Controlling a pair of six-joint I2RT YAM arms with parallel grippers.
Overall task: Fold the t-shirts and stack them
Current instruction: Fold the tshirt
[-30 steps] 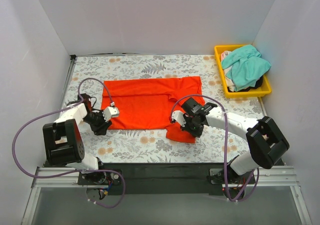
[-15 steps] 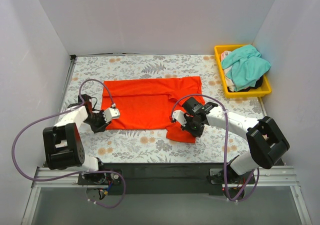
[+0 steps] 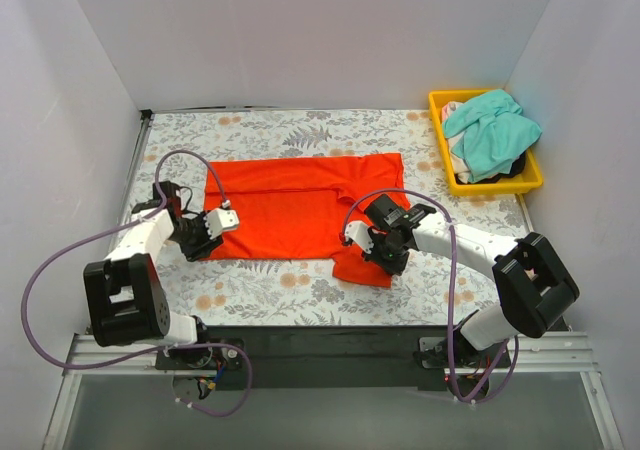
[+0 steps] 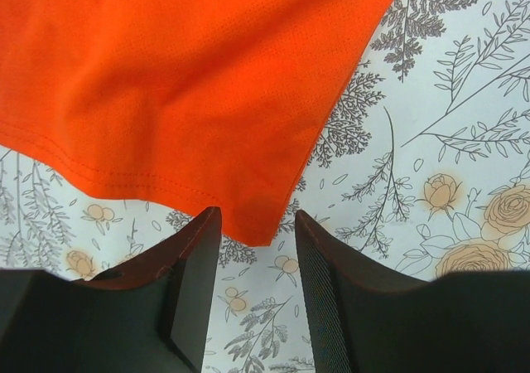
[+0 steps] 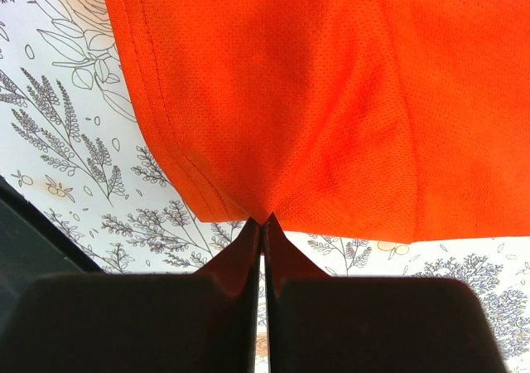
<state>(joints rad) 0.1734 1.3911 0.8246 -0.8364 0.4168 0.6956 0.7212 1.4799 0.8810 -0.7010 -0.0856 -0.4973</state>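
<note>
Orange-red t-shirt (image 3: 295,205): it is lying spread flat across the middle of the table, wide side running left to right, with 1 fold line showing across its upper part. Its near right portion is bunching and hanging lower than the rest of the near hem.
Near left corner: in the left wrist view the stitched corner of the orange-red t-shirt (image 4: 166,83) is pointing down into the gap between the 2 fingers.
Near right portion: in the right wrist view the orange-red t-shirt (image 5: 331,83) is gathering into a pinched crease right at the fingertips.
Teal-green t-shirt (image 3: 492,130): it is sitting crumpled on top of the pile in the bin, well apart from the other shirt.
Left gripper (image 3: 207,238) (image 4: 255,217): it is hovering low at the shirt's near left corner with its jaws standing apart; whether they are touching the cloth cannot be told.
Right gripper (image 3: 378,254) (image 5: 262,220): its jaws are pressing together, pinching a fold of the orange-red cloth near the hem.
Yellow bin (image 3: 440,100): it is sitting at the far right corner of the table, holding the teal shirt over some pale and dark cloth.
Table (image 3: 290,282): it is wearing a floral-print cover.
</note>
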